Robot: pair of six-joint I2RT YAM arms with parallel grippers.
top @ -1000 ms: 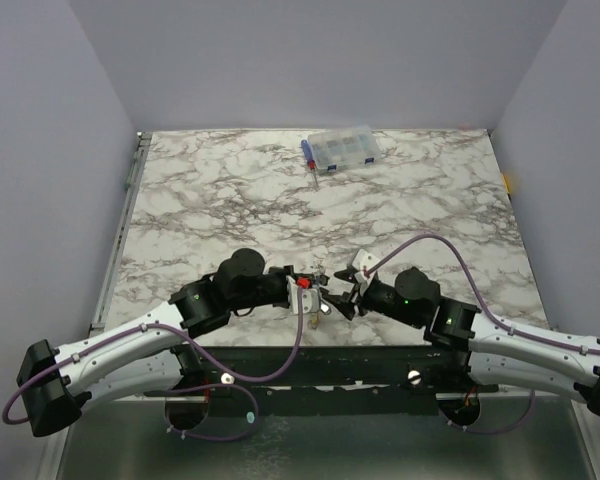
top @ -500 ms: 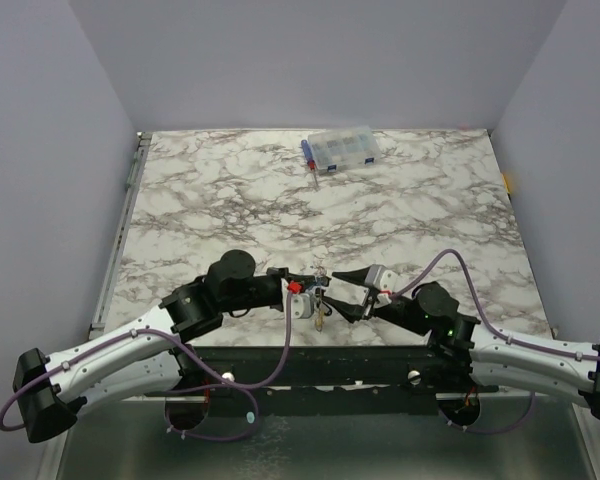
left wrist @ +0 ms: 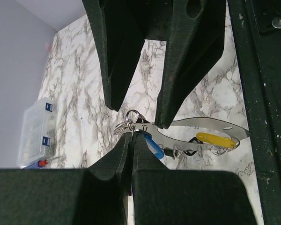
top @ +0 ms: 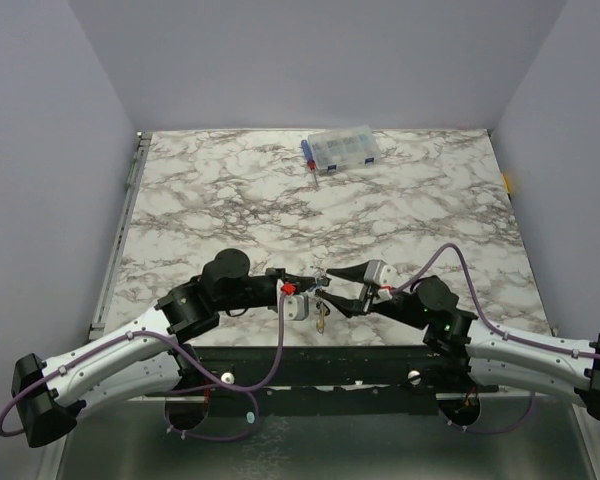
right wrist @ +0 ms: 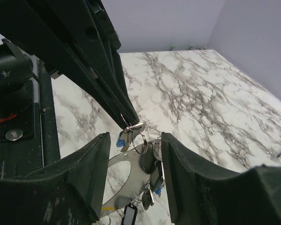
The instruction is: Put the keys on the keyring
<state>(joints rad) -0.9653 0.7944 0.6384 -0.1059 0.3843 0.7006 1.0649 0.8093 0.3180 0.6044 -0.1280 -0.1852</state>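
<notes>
The keyring (left wrist: pixel 196 122) is a flat silver hoop hanging over the table's near edge, with a blue key (left wrist: pixel 153 146), a yellow key (left wrist: pixel 216 139) and a dark-outlined clear key (left wrist: pixel 191 151) on small rings. My left gripper (left wrist: pixel 131 135) is shut on the hoop's end, where a small split ring (right wrist: pixel 141 138) hangs. My right gripper (right wrist: pixel 135 140) is open, one finger on each side of the bunch, touching nothing. In the top view the left gripper (top: pixel 308 287) and right gripper (top: pixel 336 290) meet tip to tip, with keys (top: pixel 322 318) dangling below.
A clear compartment box (top: pixel 342 148) with blue parts stands at the table's far edge, with a small red-and-blue tool (top: pixel 311 162) beside it. The box also shows in the left wrist view (left wrist: pixel 35 129). The black base rail (top: pixel 320 362) runs just under the grippers.
My right wrist has turned, and its open fingers now straddle the bunch. My left arm has shifted slightly left, still holding the keyring.
</notes>
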